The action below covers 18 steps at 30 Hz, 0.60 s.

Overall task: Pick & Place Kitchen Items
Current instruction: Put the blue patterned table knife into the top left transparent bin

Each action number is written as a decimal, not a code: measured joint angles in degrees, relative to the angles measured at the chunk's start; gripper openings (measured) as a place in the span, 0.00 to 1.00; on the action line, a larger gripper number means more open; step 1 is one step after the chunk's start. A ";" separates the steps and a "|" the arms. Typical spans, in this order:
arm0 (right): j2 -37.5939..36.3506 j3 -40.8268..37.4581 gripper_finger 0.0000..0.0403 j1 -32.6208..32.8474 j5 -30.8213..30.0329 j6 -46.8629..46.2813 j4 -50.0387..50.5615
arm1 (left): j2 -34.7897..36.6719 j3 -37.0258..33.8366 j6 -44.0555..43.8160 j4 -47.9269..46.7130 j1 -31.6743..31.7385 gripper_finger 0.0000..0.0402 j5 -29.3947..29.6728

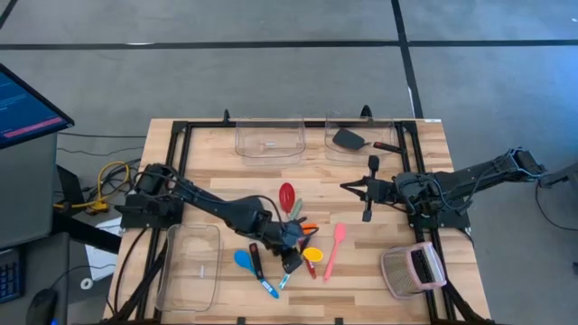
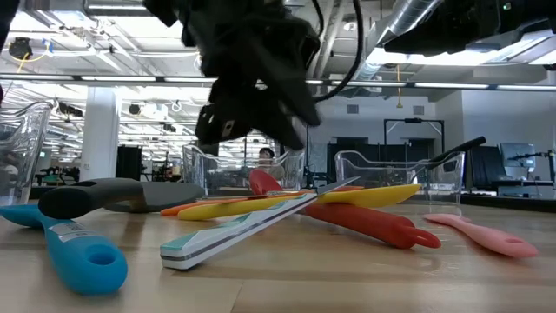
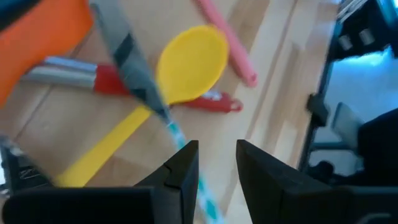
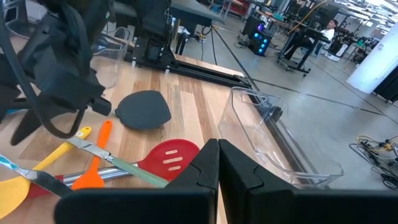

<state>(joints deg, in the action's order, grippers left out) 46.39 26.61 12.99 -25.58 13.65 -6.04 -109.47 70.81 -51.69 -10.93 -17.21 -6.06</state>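
Observation:
A pile of kitchen items lies mid-table: a yellow spoon (image 3: 189, 62), a red-handled utensil (image 3: 214, 102), a pink spatula (image 1: 334, 248), an orange one (image 3: 43, 31), a blue one (image 1: 244, 260), a red slotted spoon (image 1: 286, 195) and a grey blade with a teal-and-white striped handle (image 2: 234, 235). My left gripper (image 3: 217, 149) hangs open just over the pile, slanting down, and the striped handle (image 3: 208, 202) runs beneath the gap along one finger. Whether it touches, I cannot tell. My right gripper (image 4: 218, 155) waits shut above the table's right side (image 1: 346, 186).
Two clear bins stand at the far edge (image 1: 269, 137) (image 1: 361, 135), the right one holding a black turner (image 1: 348, 139). A third clear bin (image 1: 191, 266) sits near left. A grey mesh object with a pink part (image 1: 414, 268) lies near right. People show far behind the table.

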 joint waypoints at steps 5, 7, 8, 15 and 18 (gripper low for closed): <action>0.00 0.00 0.00 0.00 0.00 -0.04 -0.12 | 0.26 -2.57 -1.15 -0.03 -0.02 0.24 0.00; 0.00 0.00 0.00 0.00 0.00 -0.17 -0.13 | 0.24 -3.27 -2.40 0.36 0.00 0.25 0.00; 0.00 0.00 0.00 0.00 0.00 -0.17 -0.13 | 0.24 -3.49 -2.58 0.39 0.04 0.25 0.00; 0.00 0.00 0.00 0.00 0.00 -0.17 -0.07 | 0.24 -3.54 -2.35 0.79 0.79 0.25 0.00; 0.00 0.00 0.00 0.00 0.00 -0.17 0.00 | 0.24 -3.54 -2.31 0.87 1.22 0.25 -0.02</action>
<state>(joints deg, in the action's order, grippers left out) 46.39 26.61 12.99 -25.58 13.47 -6.04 -109.23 67.26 -54.00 -10.06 -16.00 -6.09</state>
